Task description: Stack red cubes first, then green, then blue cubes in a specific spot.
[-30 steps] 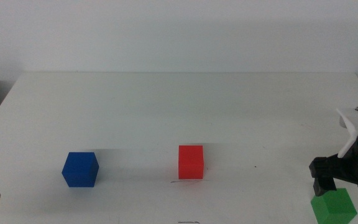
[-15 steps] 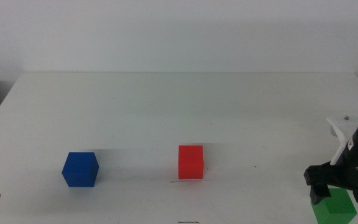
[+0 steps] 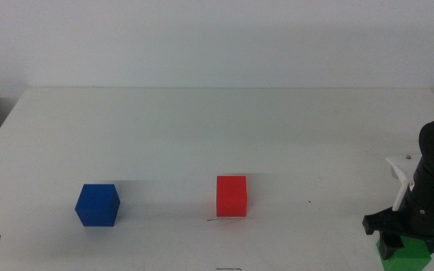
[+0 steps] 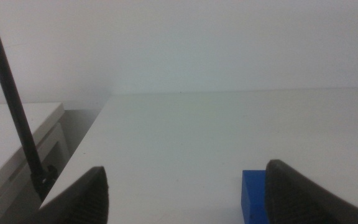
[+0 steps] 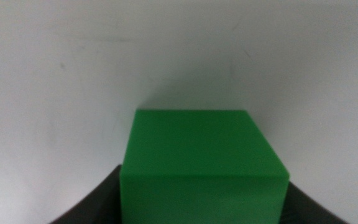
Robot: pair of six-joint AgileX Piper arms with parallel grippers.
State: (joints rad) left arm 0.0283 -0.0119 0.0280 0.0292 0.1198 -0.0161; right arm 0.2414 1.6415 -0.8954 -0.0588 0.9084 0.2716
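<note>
Green cube (image 5: 202,162) is gripped between the right pincer's (image 3: 407,242) jaws — well right of the red cube (image 3: 231,196).

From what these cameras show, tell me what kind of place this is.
Probably a robot lab test bench: a plain white table against a bare wall, holding only a red cube, a blue cube and a green cube, with the right gripper over the green one.

Red cube (image 3: 231,196) mid-table, blue cube (image 3: 96,205) leftward, green cube (image 3: 411,254) far right.
</note>
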